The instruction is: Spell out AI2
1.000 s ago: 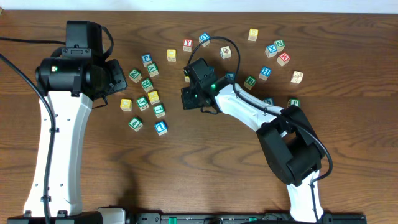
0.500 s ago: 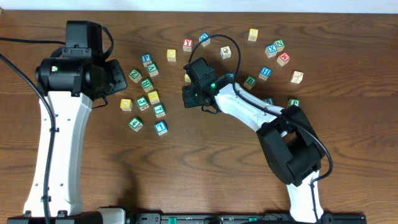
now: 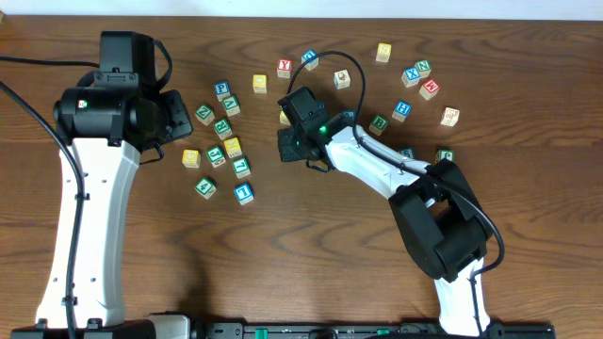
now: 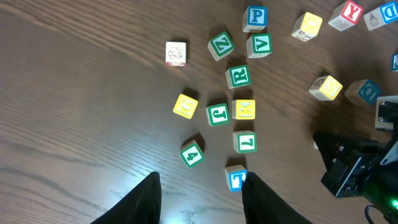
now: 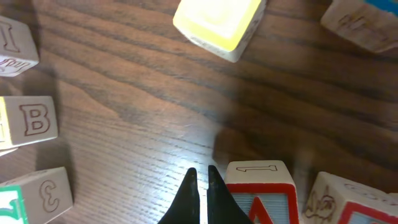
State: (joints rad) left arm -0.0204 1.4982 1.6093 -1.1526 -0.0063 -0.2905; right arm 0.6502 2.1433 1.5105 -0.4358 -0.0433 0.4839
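- Over the left half of the table (image 3: 311,254), the left claw (image 4: 200,186) hangs released, its fingers partly apart with nothing between them.
- At 2 o'clock of that claw in its own view, a blue block (image 4: 236,179) lies just beside the finger on the view's right. Its letter could be a T or an I; I cannot tell which.
- At 12 o'clock of the left claw sits a green block (image 4: 192,153), turned askew to the wood grain. Its mark reads as an A or a 4.
- Further out at 1 o'clock lies a close group of blocks (image 4: 239,76), among them a green J, a yellow K and a green R, near one another.
- Near the table's middle, the right claw (image 5: 200,186) is low over the wood and clenched, with only a sliver between its tips, grasping nothing.
- At 3 o'clock of its tips stands a red block (image 5: 261,193), just beside the finger; whether they touch I cannot tell.
- At 12 o'clock of the right claw lies a yellow block (image 5: 217,22), well apart. At 9 o'clock are a B block (image 5: 28,121) and a 3 block (image 5: 38,194).
- Seen from overhead, more blocks spread from 12 to 3 o'clock of the right claw.
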